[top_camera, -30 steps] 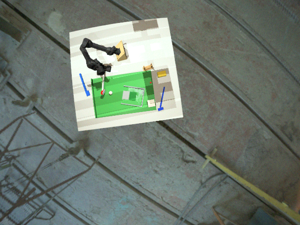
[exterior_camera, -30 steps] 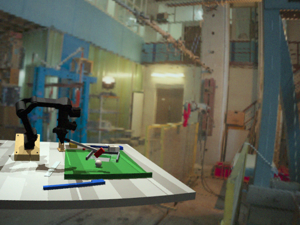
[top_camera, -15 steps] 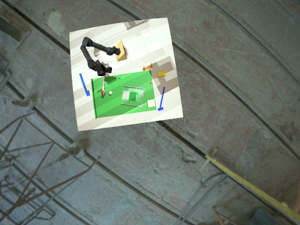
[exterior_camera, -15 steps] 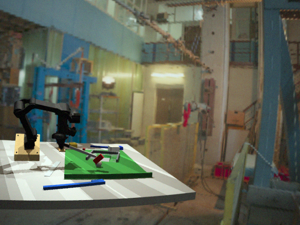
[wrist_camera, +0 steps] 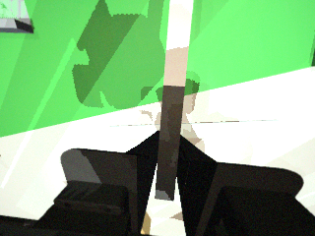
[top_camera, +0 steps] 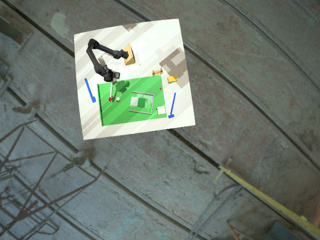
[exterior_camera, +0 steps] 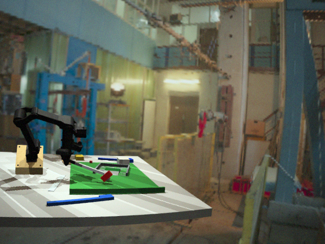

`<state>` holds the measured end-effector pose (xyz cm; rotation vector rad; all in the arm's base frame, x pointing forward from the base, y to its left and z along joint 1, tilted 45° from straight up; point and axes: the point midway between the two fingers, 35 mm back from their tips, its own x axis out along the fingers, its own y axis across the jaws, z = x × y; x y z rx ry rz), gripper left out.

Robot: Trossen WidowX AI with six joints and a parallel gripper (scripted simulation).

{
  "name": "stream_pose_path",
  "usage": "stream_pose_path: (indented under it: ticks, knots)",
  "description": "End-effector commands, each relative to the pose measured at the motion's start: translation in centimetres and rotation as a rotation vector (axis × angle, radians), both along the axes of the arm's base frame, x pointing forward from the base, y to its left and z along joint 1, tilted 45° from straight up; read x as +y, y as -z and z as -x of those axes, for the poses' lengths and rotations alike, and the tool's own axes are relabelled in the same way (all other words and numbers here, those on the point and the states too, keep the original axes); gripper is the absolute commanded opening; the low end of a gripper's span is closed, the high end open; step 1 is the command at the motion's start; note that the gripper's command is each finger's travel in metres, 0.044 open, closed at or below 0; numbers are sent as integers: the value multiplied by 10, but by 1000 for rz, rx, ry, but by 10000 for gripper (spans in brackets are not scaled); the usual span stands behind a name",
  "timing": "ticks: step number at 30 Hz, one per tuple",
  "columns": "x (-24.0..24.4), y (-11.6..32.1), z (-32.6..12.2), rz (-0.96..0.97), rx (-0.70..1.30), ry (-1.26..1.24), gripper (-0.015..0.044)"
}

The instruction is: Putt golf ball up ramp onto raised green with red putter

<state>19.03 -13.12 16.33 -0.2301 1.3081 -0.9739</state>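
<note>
My gripper is shut on the shaft of the red putter. The shaft slants down from the fingers over the green mat. Its red head is low over the mat, on the left of the white golf ball in the top view, with a small gap seen from above. In the exterior view the head mostly hides the ball. The pale ramp and the raised green lie right of the ball, inside grey rails.
Blue putters lie beyond the mat's left and right sides. A pale block stands at the mat's right corner. A wooden rack, a yellow block and a small red thing are nearby.
</note>
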Motion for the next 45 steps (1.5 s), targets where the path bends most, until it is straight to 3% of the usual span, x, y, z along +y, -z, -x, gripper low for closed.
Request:
stream_pose_path:
  ticks: [1, 36, 45]
  knots:
    - [-5, 4, 1, 6, -5, -3, 0]
    - [-28, -7, 15, 8, 5, 0, 0]
    - [32, 58, -39, -10, -4, -2, 0]
